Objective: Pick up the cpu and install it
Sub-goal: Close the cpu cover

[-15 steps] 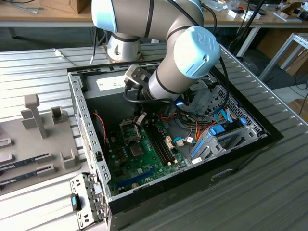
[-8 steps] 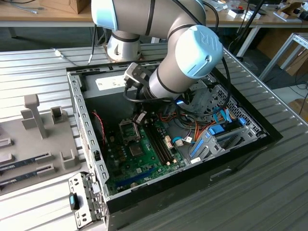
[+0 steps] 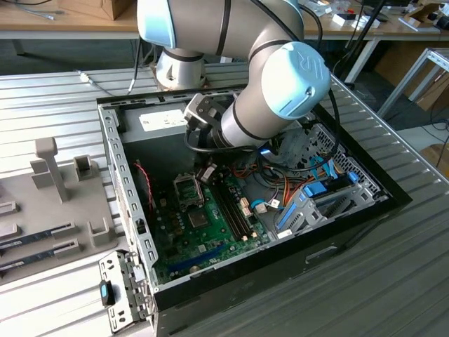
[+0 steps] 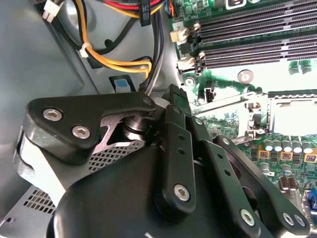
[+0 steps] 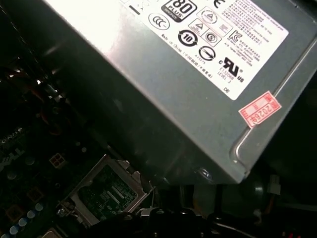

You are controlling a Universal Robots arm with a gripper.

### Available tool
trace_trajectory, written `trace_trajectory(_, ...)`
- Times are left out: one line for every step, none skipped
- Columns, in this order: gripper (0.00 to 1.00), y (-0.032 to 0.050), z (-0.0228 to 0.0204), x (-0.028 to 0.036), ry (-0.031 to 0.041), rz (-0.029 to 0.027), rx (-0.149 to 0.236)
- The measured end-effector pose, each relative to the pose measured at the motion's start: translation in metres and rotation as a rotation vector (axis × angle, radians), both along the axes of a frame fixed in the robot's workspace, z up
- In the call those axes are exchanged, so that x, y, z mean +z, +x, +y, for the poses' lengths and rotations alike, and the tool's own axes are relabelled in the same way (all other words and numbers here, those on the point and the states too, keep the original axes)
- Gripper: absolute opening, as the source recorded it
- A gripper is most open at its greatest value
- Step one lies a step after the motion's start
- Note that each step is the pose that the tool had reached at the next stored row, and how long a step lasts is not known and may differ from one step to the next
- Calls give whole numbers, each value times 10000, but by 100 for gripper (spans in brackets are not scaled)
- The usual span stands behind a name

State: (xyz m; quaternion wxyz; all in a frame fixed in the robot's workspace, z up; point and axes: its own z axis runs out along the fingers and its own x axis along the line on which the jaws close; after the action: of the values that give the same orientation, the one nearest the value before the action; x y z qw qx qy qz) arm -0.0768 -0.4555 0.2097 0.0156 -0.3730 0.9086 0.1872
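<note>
In the case (image 3: 126,184), motherboard (image 3: 200,228), pincer (image 3: 207,173).

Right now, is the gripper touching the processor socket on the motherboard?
Apart. In the second wrist view, a strip of green motherboard shows between the gripper and the metal-framed socket.

Ribbed metal table (image 3: 56,91) with open computer case (image 3: 351,217) and grey fixture tray (image 3: 42,210).
</note>
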Motion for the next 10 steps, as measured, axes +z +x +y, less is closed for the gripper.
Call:
trace_trajectory(11, 4, -4, -4, 1, 6, 0)
trace_trajectory(11, 7, -7, -10, 1, 13, 0)
trace_trajectory(11, 11, -10, -20, -1, 23, 0)
trace_trajectory(11, 12, -10, -26, -1, 27, -1)
trace_trajectory(11, 13, -11, -35, -1, 30, -2)
trace_trajectory(11, 13, -11, -41, -1, 30, -1)
trace_trajectory(11, 13, -12, -44, -3, 31, 0)
trace_trajectory(11, 12, -12, -46, -3, 31, 1)
trace_trajectory(11, 11, -12, -48, -1, 30, 1)
trace_trajectory(11, 8, -15, -50, 0, 30, 0)
